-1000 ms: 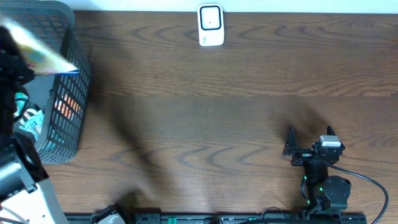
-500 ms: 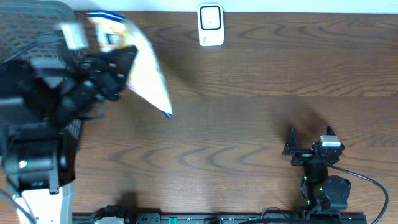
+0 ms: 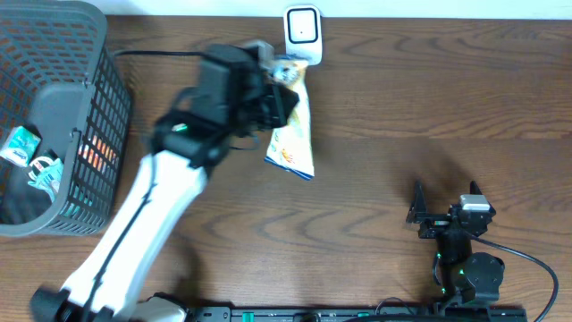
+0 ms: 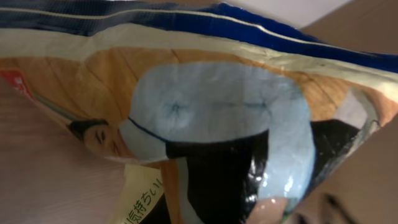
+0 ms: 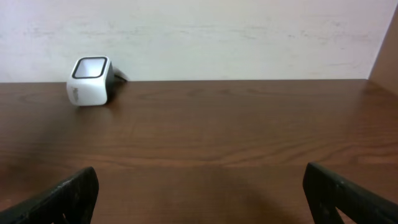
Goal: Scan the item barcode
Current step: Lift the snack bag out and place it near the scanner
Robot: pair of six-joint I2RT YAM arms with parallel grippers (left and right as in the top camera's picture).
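The item, a snack bag (image 3: 293,134) printed in orange, pale blue and dark blue, hangs above the table just below the white barcode scanner (image 3: 303,36) at the back edge. My left gripper (image 3: 275,97) is shut on the bag's upper part. The bag (image 4: 211,124) fills the left wrist view and hides the fingers there; no barcode shows on the face I see. My right gripper (image 3: 444,192) rests at the front right, open with nothing between its fingers (image 5: 68,199). From the right wrist view the scanner (image 5: 90,81) stands far off at the left.
A grey mesh basket (image 3: 103,134) stands at the left edge, holding a teal packet (image 3: 20,143) and an orange item (image 3: 96,154) seen through the mesh. A pale wall (image 5: 217,37) runs behind the table's back edge.
My left arm has swung from the basket across to the right with the bag, which now hangs just below the scanner. The right arm has not moved.
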